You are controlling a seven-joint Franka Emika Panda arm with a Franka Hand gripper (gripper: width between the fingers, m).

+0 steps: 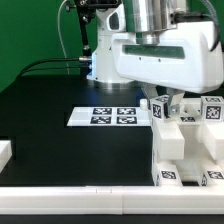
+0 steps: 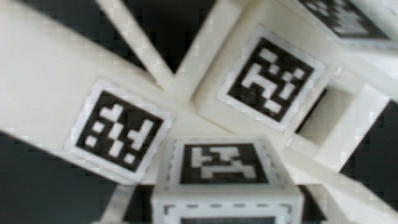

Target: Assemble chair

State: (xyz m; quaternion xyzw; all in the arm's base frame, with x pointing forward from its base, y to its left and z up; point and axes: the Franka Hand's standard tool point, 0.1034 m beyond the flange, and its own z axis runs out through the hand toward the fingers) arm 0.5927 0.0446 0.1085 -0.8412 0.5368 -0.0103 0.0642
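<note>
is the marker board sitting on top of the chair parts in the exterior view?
No. The marker board lies flat on the black table, apart from the white chair parts, which are stacked to the exterior view's right under the gripper.

Matt white plastic chair parts (printed tags stuck on), paper-flat marker board, smooth matt black table

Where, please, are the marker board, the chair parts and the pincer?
marker board (image 1: 108,116), exterior view, its tagged face.
chair parts (image 1: 178,150), exterior view, front face of the white stack.
pincer (image 1: 170,100), exterior view, between its fingertips.
</note>
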